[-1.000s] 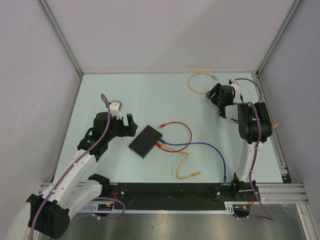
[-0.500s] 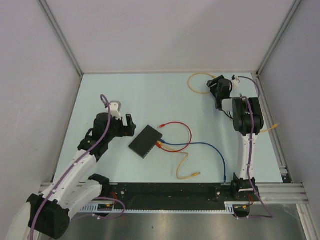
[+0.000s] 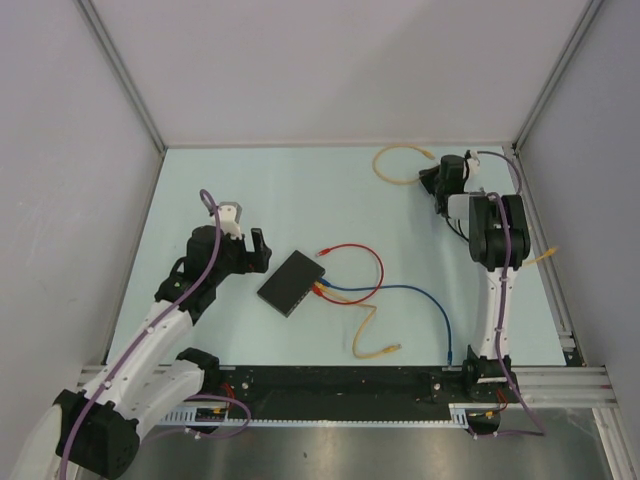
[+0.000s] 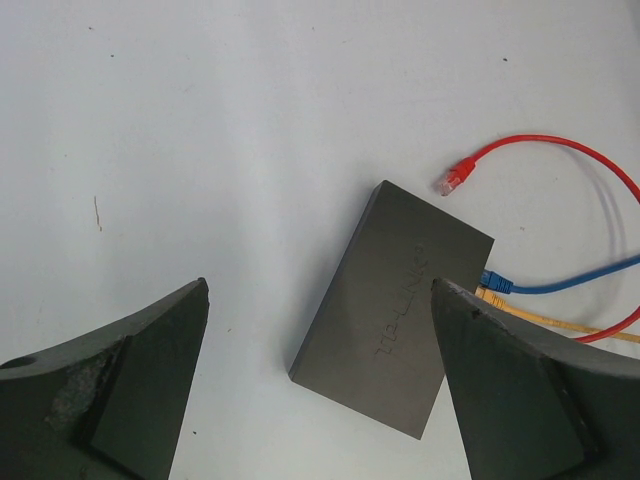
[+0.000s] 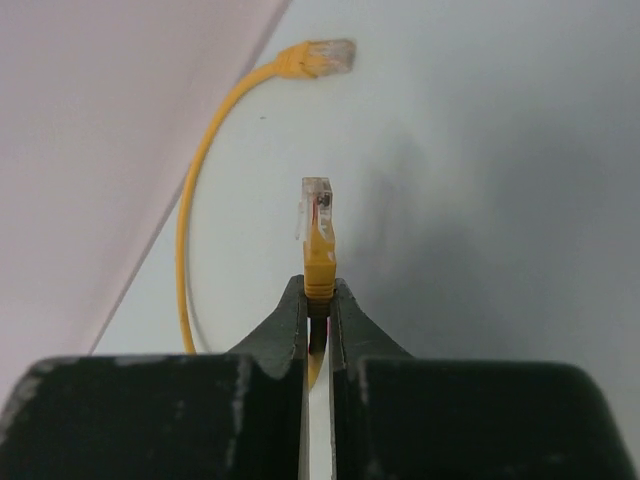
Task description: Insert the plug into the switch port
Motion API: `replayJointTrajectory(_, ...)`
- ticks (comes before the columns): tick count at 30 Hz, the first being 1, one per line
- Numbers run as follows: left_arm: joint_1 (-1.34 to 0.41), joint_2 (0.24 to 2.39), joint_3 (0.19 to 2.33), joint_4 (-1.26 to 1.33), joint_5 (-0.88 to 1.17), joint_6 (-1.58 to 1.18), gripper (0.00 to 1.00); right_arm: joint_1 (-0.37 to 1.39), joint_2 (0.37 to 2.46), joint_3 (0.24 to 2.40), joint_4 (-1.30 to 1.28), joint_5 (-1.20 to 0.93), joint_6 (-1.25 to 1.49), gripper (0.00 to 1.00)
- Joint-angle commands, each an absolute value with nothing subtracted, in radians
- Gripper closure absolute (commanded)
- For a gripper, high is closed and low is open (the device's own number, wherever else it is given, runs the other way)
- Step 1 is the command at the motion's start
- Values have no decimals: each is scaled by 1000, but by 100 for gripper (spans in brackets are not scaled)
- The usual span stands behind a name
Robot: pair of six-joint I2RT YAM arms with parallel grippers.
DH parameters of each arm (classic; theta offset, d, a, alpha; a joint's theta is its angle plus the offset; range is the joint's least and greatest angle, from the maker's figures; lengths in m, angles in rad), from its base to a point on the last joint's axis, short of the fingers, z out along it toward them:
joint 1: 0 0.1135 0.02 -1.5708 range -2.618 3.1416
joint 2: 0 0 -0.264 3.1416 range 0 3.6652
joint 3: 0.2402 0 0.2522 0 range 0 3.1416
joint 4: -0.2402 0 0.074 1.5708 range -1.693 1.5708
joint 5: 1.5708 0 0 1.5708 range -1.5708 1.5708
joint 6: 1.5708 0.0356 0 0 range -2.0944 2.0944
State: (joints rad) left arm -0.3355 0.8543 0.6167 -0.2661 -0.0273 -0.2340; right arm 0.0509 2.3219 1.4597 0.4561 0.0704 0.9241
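Observation:
The switch (image 3: 292, 282), a flat black box, lies at mid-table; in the left wrist view the switch (image 4: 395, 310) shows its lid. My left gripper (image 3: 252, 248) hovers just left of it, and the left gripper (image 4: 320, 288) stands wide open, holding nothing. At the far right my right gripper (image 3: 434, 180) is down on a yellow cable loop (image 3: 393, 165). The right gripper (image 5: 318, 285) is shut on the yellow boot of a clear plug (image 5: 317, 205), which sticks out beyond the fingertips. The loop's other plug (image 5: 330, 55) lies loose by the wall.
A blue cable (image 3: 420, 295) and a second yellow cable (image 3: 370, 335) run from the switch's right edge; a red cable (image 3: 365, 270) curls there too, its red plug (image 4: 452, 180) loose. Walls close the left, far and right sides.
My right gripper has swung toward the far wall, lined up on the yellow cable's end and closed on its plug. The left arm and the switch have stayed put.

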Motion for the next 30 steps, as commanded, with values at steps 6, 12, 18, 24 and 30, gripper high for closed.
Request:
replayJointTrajectory(6,-333,813,627,-232,21,-219,4,48,1835,1477,279,-165,655,100)
replayJointTrajectory(12,-333,778,646,-238,66,-218,4,93,1570,1474,-27,-403,508,100)
replayJointTrajectory(18,-334,755,777,-339,126,-242,4,337,1385,1468,-339,-525,264,100)
replayJointTrajectory(24,-344,762,903,-388,274,-301,4,622,1359,1364,-422,-548,232,100)
replayJointTrajectory(30,-359,767,856,-296,458,-416,4,814,1457,1284,-348,-597,247,100)
